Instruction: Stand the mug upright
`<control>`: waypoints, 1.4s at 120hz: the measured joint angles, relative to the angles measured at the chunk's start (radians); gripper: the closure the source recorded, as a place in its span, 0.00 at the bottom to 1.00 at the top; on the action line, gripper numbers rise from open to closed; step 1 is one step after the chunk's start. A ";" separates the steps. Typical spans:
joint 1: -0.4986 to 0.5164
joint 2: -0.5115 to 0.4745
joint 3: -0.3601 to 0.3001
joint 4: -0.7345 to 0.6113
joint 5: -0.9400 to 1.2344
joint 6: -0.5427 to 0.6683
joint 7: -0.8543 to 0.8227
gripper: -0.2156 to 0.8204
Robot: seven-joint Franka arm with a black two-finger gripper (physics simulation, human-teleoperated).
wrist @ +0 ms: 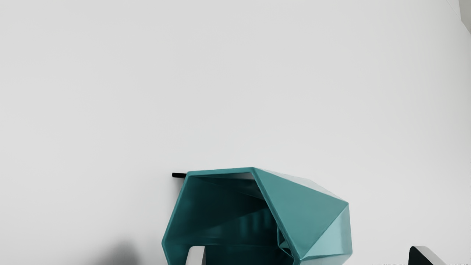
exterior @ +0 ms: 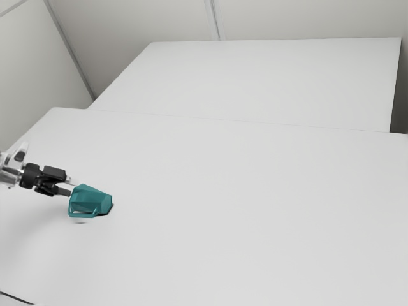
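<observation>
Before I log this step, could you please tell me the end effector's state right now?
End effector: open, fingers wide apart, one at the mouth of the mug; holding nothing.

Mug (exterior: 88,196), lower left of exterior view: teal, darker inside, some facets paler. Gripper (exterior: 71,188), left edge: mostly black. Arm (exterior: 9,169): whitish, perhaps light grey. Table (exterior: 242,210): plain white.

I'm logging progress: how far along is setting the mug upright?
The righting doesn't look done: the mug lies on its side. Lining up seems under way: in the wrist view, one of the open fingers overlaps its mouth, the other stands beyond its side. Left: gripping and turning it upright.
</observation>
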 joint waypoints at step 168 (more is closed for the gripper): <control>-0.003 0.031 -0.034 0.000 -0.016 -0.100 -0.078 0.78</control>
